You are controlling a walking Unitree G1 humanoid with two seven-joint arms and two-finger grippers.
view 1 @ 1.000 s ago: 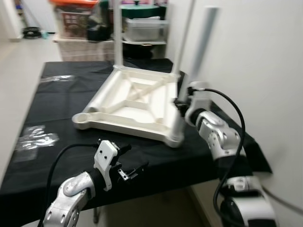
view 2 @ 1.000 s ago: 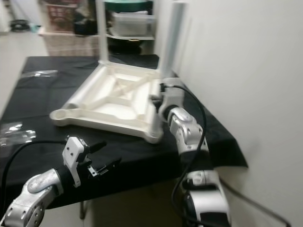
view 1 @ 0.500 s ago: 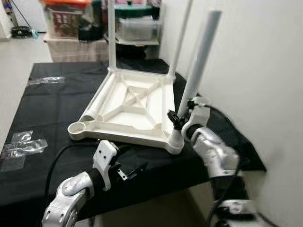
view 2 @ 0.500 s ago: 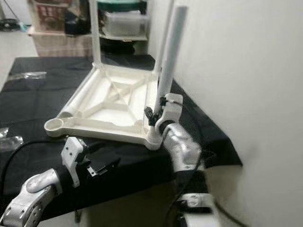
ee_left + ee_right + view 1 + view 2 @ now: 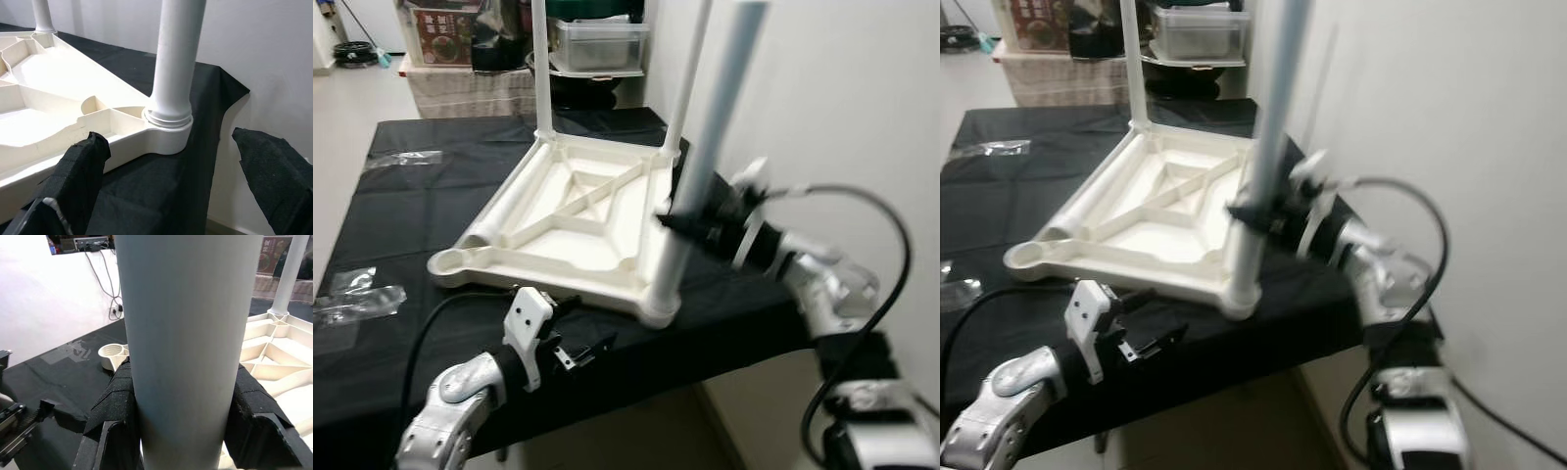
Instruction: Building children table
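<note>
Because the white tabletop (image 5: 568, 225) is lying underside-up on the black-clothed table (image 5: 401, 215), its corner sockets are being presented upward for the legs. A white leg (image 5: 700, 157) is being gripped at mid-height by the right gripper (image 5: 690, 217), closed around it (probably to screw it home), with its long axis nearly upright in the near corner socket. The left gripper (image 5: 582, 352), fingers spread wide, is being held just beside that corner. One socket (image 5: 452, 261) is waiting empty.

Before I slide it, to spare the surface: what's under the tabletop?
A black cloth lies under the upturned tabletop. What the cloth covers is hidden. Right gripper clamps a leg.
</note>
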